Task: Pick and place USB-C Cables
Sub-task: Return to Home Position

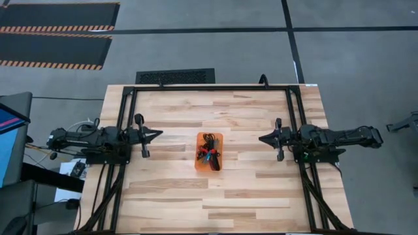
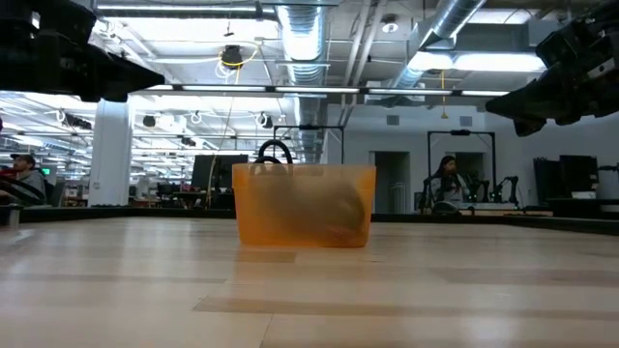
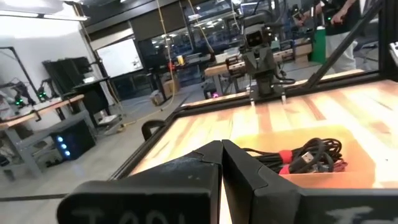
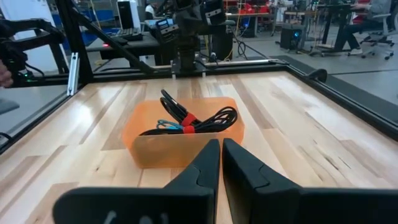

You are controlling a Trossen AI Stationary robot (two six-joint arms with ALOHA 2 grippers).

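The orange bin (image 1: 209, 151) stands mid-table, and the bundled USB-C cables (image 1: 209, 154) lie inside it: black coils with red ties and a teal one. The right wrist view shows the cables (image 4: 189, 121) in the bin (image 4: 180, 146); the left wrist view shows them (image 3: 305, 157) too. In the low view the bin (image 2: 304, 205) is translucent, with a black cable loop (image 2: 274, 150) above its rim. My left gripper (image 1: 160, 135) hovers left of the bin, shut. My right gripper (image 1: 260, 138) hovers right of it, slightly open. Both point at the bin from a distance.
A black metal frame (image 1: 209, 88) runs along the table's far edge and down both sides. Bare wood lies all round the bin. A dark floor grate (image 1: 175, 76) sits beyond the far edge. People sit in the room behind (image 2: 448, 181).
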